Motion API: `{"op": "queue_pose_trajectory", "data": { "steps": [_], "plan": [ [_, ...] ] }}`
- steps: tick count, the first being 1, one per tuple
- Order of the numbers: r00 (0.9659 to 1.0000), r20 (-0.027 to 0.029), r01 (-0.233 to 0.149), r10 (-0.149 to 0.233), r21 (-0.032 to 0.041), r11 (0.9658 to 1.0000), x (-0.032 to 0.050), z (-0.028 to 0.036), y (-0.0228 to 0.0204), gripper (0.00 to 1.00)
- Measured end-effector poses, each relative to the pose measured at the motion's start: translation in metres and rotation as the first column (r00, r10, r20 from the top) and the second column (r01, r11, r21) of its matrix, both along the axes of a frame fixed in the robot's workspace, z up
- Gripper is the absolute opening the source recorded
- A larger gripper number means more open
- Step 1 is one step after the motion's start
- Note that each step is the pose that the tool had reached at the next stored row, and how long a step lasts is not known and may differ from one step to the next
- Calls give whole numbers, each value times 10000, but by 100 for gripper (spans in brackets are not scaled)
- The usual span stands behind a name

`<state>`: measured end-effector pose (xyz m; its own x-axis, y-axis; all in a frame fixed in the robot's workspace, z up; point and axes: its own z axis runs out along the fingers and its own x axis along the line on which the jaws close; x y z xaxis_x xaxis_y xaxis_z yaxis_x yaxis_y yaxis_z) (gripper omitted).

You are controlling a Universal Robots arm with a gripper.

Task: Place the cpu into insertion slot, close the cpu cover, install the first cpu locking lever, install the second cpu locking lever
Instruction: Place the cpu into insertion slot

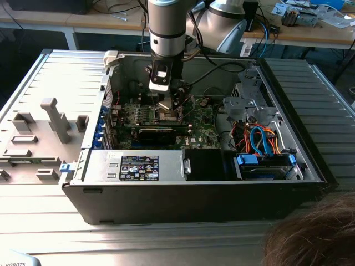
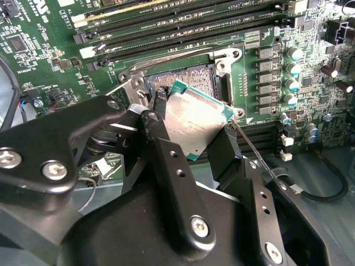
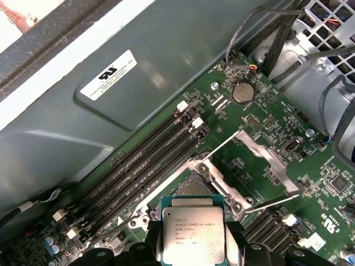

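None of four steps is finished: the black gripper (image 2: pixel 191 124) grasps the flat silvery-tan square cpu (image 3: pixel 193 235) just over the dark, metal-rimmed insertion slot (image 2: pixel 197 77), silvery framed cpu cover (image 3: pixel 270 158) open.

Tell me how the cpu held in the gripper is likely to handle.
The cpu is a thin flat plate with a metal top, so it is probably stiff and light. The gripper pinches it by opposite edges, so it could slip or pivot. It hangs over the open insertion slot; a skewed drop might damage either.
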<state>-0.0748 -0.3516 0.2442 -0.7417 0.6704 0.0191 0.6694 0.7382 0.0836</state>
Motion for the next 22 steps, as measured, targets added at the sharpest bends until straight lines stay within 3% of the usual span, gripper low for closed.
{"op": "queue_pose_trajectory", "data": {
  "steps": [22],
  "plan": [
    [9992,0,403,-403,0,9992,0,-10,0,54]
  ]
}}
